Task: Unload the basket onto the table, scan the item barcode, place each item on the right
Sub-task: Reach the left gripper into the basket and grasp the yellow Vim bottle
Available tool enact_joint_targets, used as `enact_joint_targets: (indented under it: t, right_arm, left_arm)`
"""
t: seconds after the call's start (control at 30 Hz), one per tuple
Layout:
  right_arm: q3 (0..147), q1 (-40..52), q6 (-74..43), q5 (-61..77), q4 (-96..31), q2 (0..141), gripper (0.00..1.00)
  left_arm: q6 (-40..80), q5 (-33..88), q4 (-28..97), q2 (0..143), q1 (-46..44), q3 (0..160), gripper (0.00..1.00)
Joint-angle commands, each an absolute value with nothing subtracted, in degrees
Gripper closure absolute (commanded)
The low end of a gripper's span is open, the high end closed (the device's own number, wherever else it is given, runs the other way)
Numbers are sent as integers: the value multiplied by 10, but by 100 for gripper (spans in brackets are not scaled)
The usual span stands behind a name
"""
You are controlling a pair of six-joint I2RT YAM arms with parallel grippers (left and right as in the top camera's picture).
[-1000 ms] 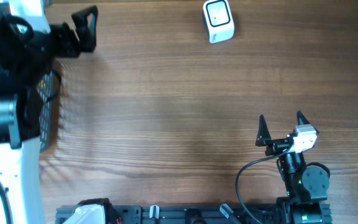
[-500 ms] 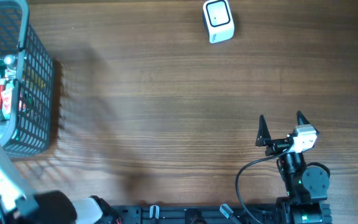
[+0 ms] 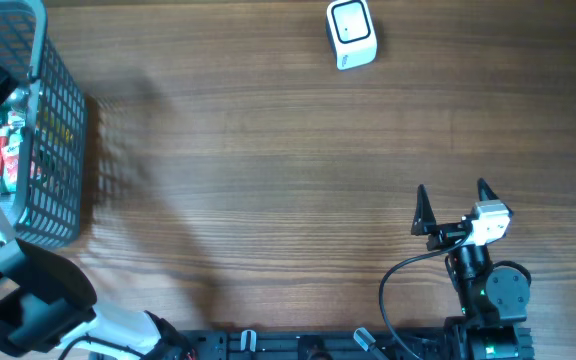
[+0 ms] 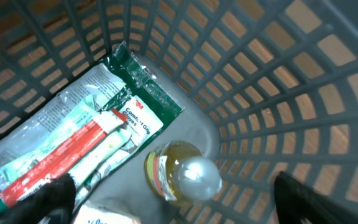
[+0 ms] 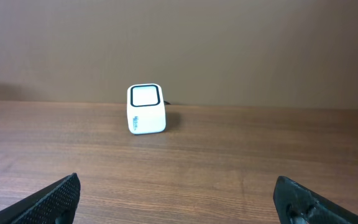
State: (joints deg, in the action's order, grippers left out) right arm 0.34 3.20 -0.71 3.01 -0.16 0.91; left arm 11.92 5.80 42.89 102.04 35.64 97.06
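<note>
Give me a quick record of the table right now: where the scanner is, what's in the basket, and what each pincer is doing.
scanner: white, far side of the table, nothing beside it
basket: grey, at the left end
contents: green and red packet, bottle with silver cap beside it
left pincer: open, inside basket, over bottle, holding nothing
right pincer: open, empty, near right side, facing scanner
scan: not yet done
</note>
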Motion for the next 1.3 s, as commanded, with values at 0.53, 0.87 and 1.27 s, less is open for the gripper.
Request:
enact_joint_targets:
  t: [0.53,0.87,1.27]
  right_arm:
    - [3,29,0,33,1,8,0]
    - [3,29,-1,33,1,8,0]
    - [3,29,0,33,1,8,0]
  left_arm:
    - [140,103,416,1131,357,974,28]
    - [140,104,418,1151,357,973,48]
    - [140,104,434,1153,357,973,59]
